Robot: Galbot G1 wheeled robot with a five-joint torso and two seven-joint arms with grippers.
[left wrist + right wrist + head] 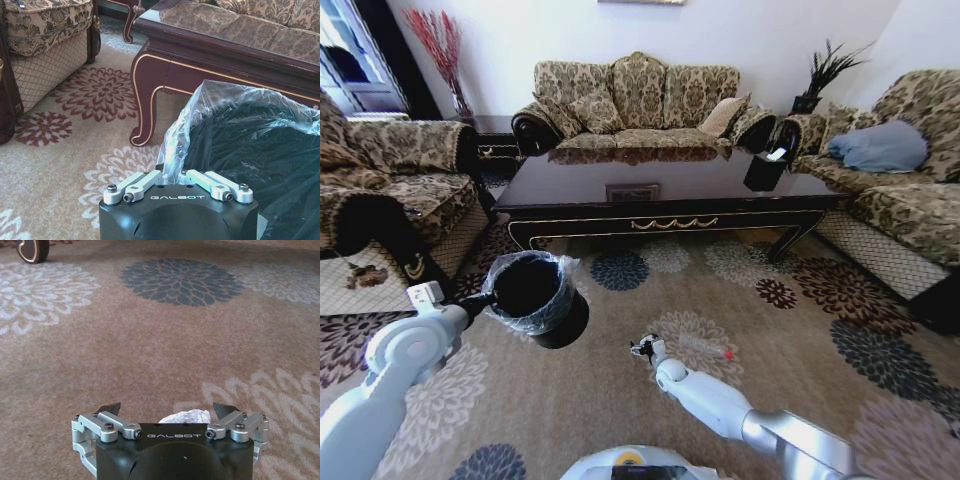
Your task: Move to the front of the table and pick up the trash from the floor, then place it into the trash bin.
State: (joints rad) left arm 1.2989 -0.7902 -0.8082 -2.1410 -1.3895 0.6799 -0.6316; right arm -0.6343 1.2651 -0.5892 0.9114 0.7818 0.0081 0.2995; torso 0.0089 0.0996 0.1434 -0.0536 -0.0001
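The right gripper point(169, 412) hangs low over the carpet point(150, 340) with its fingers spread wide, and the crumpled white paper point(185, 416) lies between them, not yet pinched. The left gripper point(172, 181) is clenched on the rim of the bin point(538, 298), holding it up off the floor at the robot's left, in front of the table point(660, 195).

Risks, as I judge them: the paper is light and soft, so a closing finger could nudge it aside or catch only a corner, and it may slip out on the lift. The fingertips sit close to the pile and could dig in if the arm drops further. The left grip takes mostly liner point(200, 110), which could stretch or slide and let the bin tilt.

Count: one bin, one table, one paper piece, one bottle point(705, 347) with a red cap lying on the carpet just right of the right gripper. I cannot make out any dark ball.
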